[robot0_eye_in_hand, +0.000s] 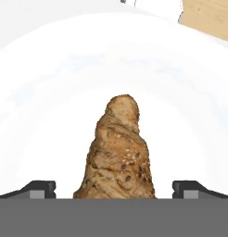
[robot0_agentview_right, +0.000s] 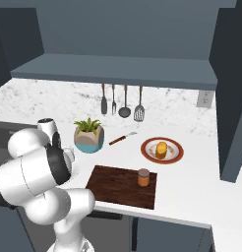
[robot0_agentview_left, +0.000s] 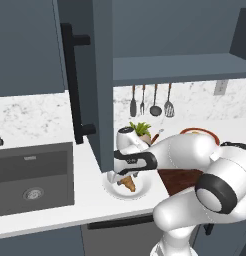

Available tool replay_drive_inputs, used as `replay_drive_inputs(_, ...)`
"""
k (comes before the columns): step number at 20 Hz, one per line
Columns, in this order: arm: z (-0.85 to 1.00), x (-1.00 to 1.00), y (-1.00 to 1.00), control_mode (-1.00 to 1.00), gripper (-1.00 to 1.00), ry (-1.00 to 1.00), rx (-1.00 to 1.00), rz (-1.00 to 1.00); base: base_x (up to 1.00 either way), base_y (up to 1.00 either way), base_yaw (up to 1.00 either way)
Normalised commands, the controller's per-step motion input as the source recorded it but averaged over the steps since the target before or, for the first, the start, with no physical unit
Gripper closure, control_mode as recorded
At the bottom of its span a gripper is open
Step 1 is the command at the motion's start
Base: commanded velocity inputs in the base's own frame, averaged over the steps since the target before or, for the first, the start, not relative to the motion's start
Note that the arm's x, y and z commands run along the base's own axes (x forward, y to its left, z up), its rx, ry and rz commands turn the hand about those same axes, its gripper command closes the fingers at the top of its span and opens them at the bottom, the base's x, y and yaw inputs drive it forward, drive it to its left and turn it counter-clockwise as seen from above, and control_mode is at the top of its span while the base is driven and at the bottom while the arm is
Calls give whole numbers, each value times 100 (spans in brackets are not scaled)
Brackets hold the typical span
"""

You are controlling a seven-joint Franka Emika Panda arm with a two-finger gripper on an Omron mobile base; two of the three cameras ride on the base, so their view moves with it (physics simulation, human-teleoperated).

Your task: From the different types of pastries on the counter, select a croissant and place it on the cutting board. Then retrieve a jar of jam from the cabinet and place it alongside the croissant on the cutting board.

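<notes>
Gripper, low in the hand view, gapes wide and empty astride the croissant, lined up to pinch it off the white plate.

Even, flat rendered light fills all views, bright on the white bench and dim inside the open cabinet, with only faint soft shadows. The hand view is washed out: the white plate nearly glares, its edges hazy. No lens distortion shows at the borders.

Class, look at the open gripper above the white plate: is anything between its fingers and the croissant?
No. In the hand view the croissant lies bare on the white plate, between the two open fingertips, with nothing over it. The gripper hovers just above it.
</notes>
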Motion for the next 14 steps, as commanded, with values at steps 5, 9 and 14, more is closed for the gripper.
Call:
replay_drive_inputs(5,-36,0,0,-100,-100,8,12,-7,0,0,0)
replay_drive_inputs(9,-39,0,0,-100,100,6,9,-6,0,0,0)
replay_drive_inputs(14,-36,0,2,-100,100,4,7,-4,0,0,0)
